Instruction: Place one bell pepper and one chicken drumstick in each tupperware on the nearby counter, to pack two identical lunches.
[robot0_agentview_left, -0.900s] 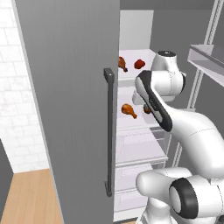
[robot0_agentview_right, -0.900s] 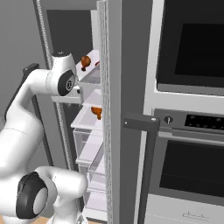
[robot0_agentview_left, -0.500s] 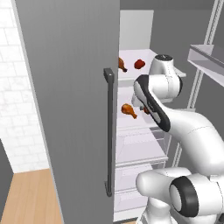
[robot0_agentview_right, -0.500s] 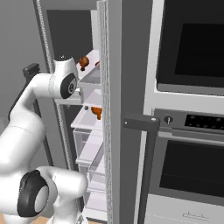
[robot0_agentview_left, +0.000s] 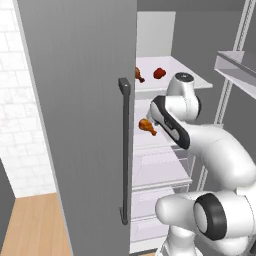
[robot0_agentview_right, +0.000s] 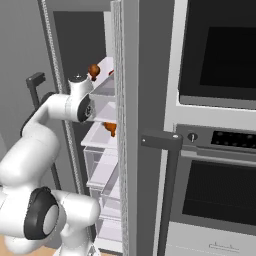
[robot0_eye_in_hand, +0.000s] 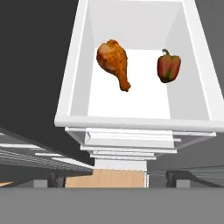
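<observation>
In the hand view I look down on a white fridge shelf (robot0_eye_in_hand: 78, 78) that carries a chicken drumstick (robot0_eye_in_hand: 114, 62) on the left and a red bell pepper (robot0_eye_in_hand: 169, 66) with greenish patches on the right. My gripper (robot0_eye_in_hand: 113, 179) is open and holds nothing; its fingertips (robot0_eye_in_hand: 53, 178) stand wide apart, short of the shelf. From the left base view that drumstick (robot0_agentview_left: 139, 75) lies on the lower shelf, beside my forearm, which hides the pepper, and a second drumstick (robot0_agentview_left: 147, 126) and red pepper lie one shelf higher. The tupperware and the counter are out of view.
The open grey fridge door (robot0_agentview_left: 90, 125) with its dark vertical handle (robot0_agentview_left: 124, 150) stands close on my left. Clear drawers (robot0_agentview_left: 160, 170) sit below the shelves. A door shelf (robot0_agentview_left: 235, 65) juts in at the right. A built-in oven (robot0_agentview_right: 220, 200) adjoins the fridge.
My arm's upper joint has shifted slightly down and toward the shelves. The upper shelf's drumstick has shifted a little to the left; the other drumstick and the peppers lie where they were.
</observation>
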